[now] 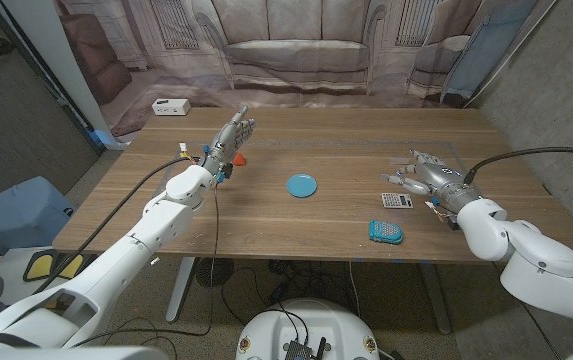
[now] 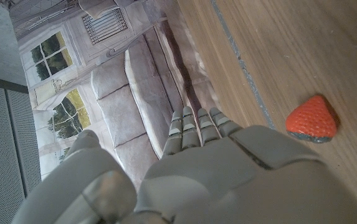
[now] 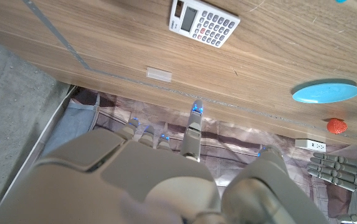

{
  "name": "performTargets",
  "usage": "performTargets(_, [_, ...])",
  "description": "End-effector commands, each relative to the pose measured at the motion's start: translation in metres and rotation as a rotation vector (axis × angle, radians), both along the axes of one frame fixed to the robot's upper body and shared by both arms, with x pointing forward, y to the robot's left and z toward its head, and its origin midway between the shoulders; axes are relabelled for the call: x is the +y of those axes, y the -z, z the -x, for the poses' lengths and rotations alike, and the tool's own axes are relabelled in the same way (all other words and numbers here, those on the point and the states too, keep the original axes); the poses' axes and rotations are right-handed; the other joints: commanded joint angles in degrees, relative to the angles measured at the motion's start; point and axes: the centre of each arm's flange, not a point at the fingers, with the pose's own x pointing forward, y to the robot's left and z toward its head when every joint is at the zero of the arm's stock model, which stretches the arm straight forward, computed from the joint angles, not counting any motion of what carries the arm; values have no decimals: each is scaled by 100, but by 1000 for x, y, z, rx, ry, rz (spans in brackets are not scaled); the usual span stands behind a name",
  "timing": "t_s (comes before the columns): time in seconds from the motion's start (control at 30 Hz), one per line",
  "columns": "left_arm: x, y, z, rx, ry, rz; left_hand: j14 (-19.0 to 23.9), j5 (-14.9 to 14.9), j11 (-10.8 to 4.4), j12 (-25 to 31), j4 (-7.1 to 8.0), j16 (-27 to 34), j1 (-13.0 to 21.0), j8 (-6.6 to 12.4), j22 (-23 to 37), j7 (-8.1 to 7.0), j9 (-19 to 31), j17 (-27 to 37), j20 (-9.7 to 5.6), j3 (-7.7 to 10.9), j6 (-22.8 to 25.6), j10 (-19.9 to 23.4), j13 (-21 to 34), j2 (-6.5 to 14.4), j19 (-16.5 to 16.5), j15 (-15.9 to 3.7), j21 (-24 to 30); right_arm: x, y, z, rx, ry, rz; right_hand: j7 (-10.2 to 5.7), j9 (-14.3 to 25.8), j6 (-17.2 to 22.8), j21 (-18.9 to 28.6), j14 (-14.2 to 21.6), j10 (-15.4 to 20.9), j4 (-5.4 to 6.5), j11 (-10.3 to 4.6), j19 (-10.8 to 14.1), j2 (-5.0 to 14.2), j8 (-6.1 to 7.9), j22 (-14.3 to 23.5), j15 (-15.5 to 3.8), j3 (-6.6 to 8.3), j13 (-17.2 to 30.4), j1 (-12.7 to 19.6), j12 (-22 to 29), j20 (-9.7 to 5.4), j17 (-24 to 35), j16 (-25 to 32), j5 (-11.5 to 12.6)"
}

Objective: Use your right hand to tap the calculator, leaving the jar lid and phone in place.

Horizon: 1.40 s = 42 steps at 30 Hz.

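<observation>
Wooden table [image 1: 316, 225] in front of me, four small things on it plus a power strip. One calculator [image 1: 397, 201], white with grey keys, lies on the right part of the table, just beside my right hand [image 1: 433, 180]. From the right wrist view the calculator [image 3: 203, 23] lies out past my fingertips [image 3: 195, 107], not touching them. My right hand hangs above the table with fingers apart and straight, holding nothing. One phone [image 1: 385, 232], teal, lies nearer the front edge, just below the calculator and apart from it. One jar lid [image 1: 302, 185], blue and round, lies flat near the table's middle, well apart from both hands. It also shows in the right wrist view [image 3: 325, 91].

One small red object [image 1: 240, 157] sits on the left part of the table, just beside my left hand [image 1: 228, 137]. Left wrist view shows it as orange-red with a grey base [image 2: 312, 119], near the hand but apart from it. My left hand has its fingers [image 2: 194, 127] straight and held close together, nothing in it. It does not touch the table.

One white power strip [image 1: 171, 106] lies at the far left edge. One strip of clear tape [image 3: 158, 74] is on the wood near the calculator. Printed sofa backdrop [image 1: 296, 50] hangs behind the table.
</observation>
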Motion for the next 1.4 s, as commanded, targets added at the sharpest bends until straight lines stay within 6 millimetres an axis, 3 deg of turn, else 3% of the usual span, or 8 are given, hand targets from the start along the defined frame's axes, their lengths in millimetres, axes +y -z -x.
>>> performTargets(0.03, [1, -1, 2, -3, -2, -3, 17, -5, 24, -10, -39, -22, 22, -15, 34, 9, 13, 16, 42, 2, -19, 18, 11, 52, -13, -15, -9, 0, 7, -10, 41, -1, -16, -20, 19, 34, 44, -1382, -439, 24, 7, -735, 36, 45, 17, 9, 10, 27, -4, 49, -11, 16, 56, 41])
performTargets(0.8, [-2, -1, -4, 7, 0, 5, 18, -8, 16, -13, -60, -22, 18, -17, 35, 14, 14, 17, 66, -2, -37, 29, 14, 65, -31, -1, -17, -1, 17, -29, 103, 7, -35, -62, 18, 137, 76, -1371, -414, -5, 3, -784, 102, 72, 14, 27, 56, 25, 76, 80, 16, -7, 81, 58])
performTargets(1.0, [-2, 0, -3, 12, -5, 8, 17, -8, 0, -11, -65, -22, 17, -17, 35, 13, 14, 17, 67, -3, -39, 38, 14, 67, -30, 1, -16, -1, 19, -31, 108, -9, -39, -106, 17, 355, 108, -1358, -329, -29, -117, -766, 123, 139, 13, 26, 77, 21, 121, 117, 14, -21, 98, 60])
performTargets(1.4, [-4, -1, -1, 10, 0, 8, 28, -9, 15, -18, -74, -19, 14, -13, 35, 9, 15, 18, 80, -5, -33, 28, 16, 72, -41, -6, -20, -3, 24, -35, 140, 7, -43, -154, 17, 435, 110, -1356, -343, -52, -101, -799, 148, 149, 11, 24, 101, 18, 164, 111, 12, -33, 106, 59])
